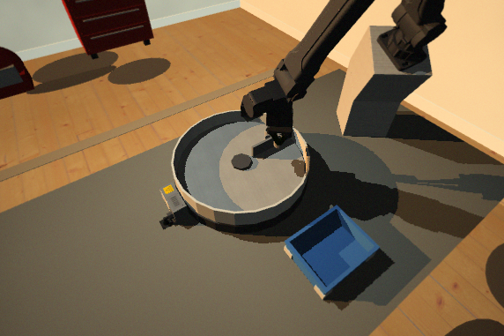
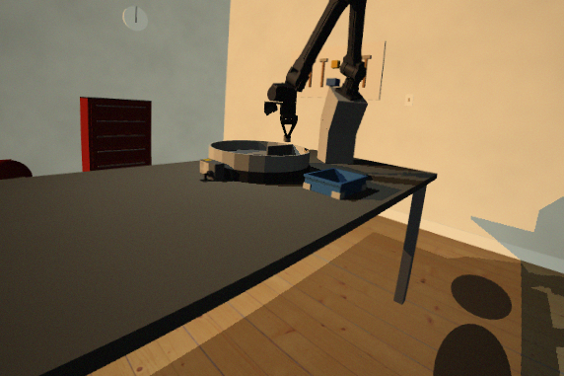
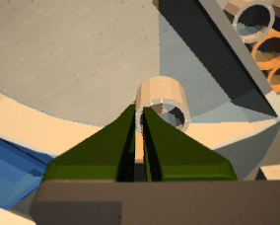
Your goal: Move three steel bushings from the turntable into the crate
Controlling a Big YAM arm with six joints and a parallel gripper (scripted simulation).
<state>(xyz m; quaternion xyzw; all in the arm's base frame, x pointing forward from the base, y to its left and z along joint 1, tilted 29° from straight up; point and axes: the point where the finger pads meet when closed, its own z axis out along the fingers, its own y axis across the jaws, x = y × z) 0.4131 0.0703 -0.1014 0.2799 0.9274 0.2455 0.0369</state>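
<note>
We see the black six-joint arm [image 1: 352, 7] reaching down from its pale block pedestal [image 1: 370, 108] over the round, pale-rimmed turntable [image 1: 185, 188]. The green-fingered parallel gripper [image 3: 139, 128] is pinched on the wall of a pale steel bushing [image 3: 160, 96], a short hollow sleeve; one finger sits inside the bore and one outside. In the wrist view the held bushing hangs above the turntable, inside its rim, with the grey disc surface behind it. In the exterior view the gripper [image 2: 288, 133] hangs just above the turntable [image 2: 246, 161], clear of the surface.

Another pale steel bushing [image 3: 253, 20] and orange ring-shaped bushings [image 3: 261, 51] lie on the turntable beyond a dark raised divider [image 3: 217, 44], at the upper right of the wrist view. We cannot tell how many orange ones there are.

The open blue rectangular crate [image 1: 366, 245] stands on the dark grey table top [image 1: 88, 276], near the turntable's front right side and apart from it. A small grey box with a yellow label [image 1: 172, 197] touches the turntable's left edge.
</note>
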